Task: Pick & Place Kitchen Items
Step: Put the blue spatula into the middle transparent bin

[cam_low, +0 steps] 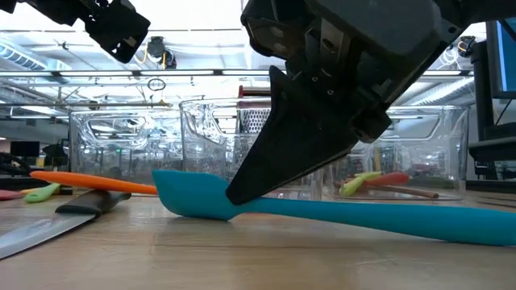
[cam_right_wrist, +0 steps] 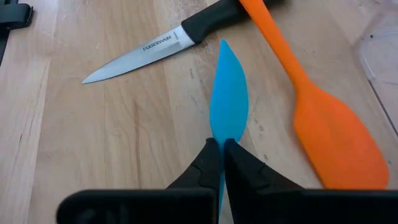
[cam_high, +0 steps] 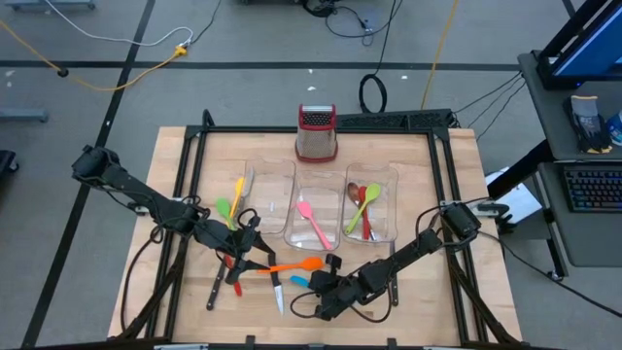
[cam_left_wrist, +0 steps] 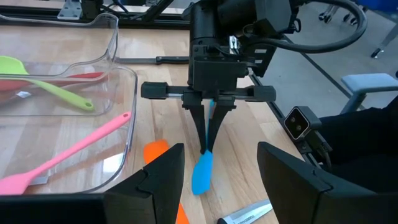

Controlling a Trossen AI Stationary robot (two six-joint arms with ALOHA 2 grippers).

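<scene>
The wooden table (cam_high: 185, 156) lay inside a dark frame, with bare wood along its left and right sides and more open room toward the far corners. The near middle was crowded: 3 clear bins (cam_high: 321, 209) stood side by side across the centre, and a steel grater (cam_high: 317, 133) with a red top stood just beyond them at the far edge.

The right gripper (cam_high: 321, 285) was down at the near edge, its fingers (cam_right_wrist: 214, 165) clenched on the neck of a blue spatula (cam_right_wrist: 228, 102), which lay flat on the wood with its blade pointing away from the gripper. Just beside the blue blade lay an orange spatula (cam_right_wrist: 329, 134), its handle crossing a black-handled knife (cam_right_wrist: 161, 43) whose steel blade rested flat on the table. These 2 things hemmed the blue spatula in on both sides.

The left gripper (cam_high: 248, 238) hovered near the left bin, over the tangle of utensils, its fingers (cam_left_wrist: 155, 180) spread apart and released, holding nothing. A yellow utensil (cam_high: 237, 194) and a green one (cam_high: 224, 208) lay by the left bin's left wall.

A pink spatula (cam_high: 313, 224) lay slantwise in the middle bin. In the right bin rested a green spoon (cam_high: 364, 206), a red one (cam_high: 366, 219) and a brown spoon (cam_high: 354, 193), close together.
</scene>
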